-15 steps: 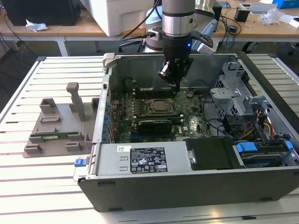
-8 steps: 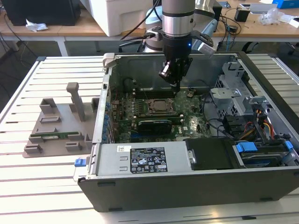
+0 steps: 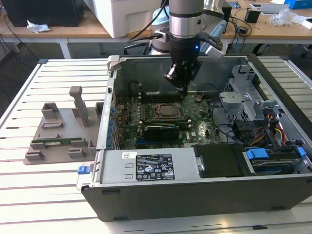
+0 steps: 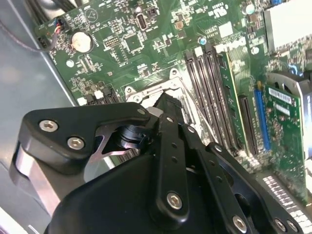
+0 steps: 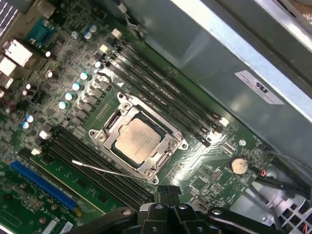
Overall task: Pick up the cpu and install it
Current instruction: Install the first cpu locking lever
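The cpu (image 5: pixel 139 139), a silvery square chip, lies flat inside the metal-framed motherboard socket (image 5: pixel 138 138), seen in the first wrist view. A thin wire lever (image 5: pixel 105 170) sticks out beside the socket. In the exterior view the socket (image 3: pixel 168 111) sits mid-board in the open computer case. My gripper (image 3: pixel 184 83) hangs above the socket's far edge, a little clear of the board. Its black fingertips (image 5: pixel 166 193) are together with nothing between them, and they also appear in the second wrist view (image 4: pixel 165 105). The gripper is apart from the cpu.
Memory slots (image 5: pixel 161 92) flank the socket on two sides. A graphics card (image 3: pixel 161 129) and a power supply (image 3: pixel 151 165) lie nearer the case front. Drive cage and cables (image 3: pixel 263 126) fill the exterior view's right. A grey fixture (image 3: pixel 63 131) with a green memory stick (image 3: pixel 53 143) stands outside the case.
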`<act>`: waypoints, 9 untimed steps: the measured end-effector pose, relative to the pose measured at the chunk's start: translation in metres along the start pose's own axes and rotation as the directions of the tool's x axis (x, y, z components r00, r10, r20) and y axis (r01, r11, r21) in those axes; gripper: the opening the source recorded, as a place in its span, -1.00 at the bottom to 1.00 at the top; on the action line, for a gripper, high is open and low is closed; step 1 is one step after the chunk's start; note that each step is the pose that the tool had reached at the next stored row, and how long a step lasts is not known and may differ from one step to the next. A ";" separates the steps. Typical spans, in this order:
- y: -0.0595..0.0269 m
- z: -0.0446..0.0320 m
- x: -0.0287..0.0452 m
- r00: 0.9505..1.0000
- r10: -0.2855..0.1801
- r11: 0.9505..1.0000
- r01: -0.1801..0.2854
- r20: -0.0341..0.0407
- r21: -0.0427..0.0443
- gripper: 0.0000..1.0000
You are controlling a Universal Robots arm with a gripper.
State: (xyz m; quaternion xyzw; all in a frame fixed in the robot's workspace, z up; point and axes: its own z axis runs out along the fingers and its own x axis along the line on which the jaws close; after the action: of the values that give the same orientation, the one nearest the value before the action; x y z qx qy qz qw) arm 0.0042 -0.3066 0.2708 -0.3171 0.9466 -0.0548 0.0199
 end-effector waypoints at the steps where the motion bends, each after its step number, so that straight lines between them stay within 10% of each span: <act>1: 0.0000 0.0000 0.0000 1.000 0.012 1.000 -0.012 -0.001 0.000 -0.79; 9: 0.0000 0.0001 0.0000 0.994 0.110 0.994 -0.110 -0.014 0.003 -0.79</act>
State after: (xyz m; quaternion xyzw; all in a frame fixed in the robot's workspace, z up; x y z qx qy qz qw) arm 0.0042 -0.3066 0.2707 -0.2639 0.9627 -0.0569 0.0165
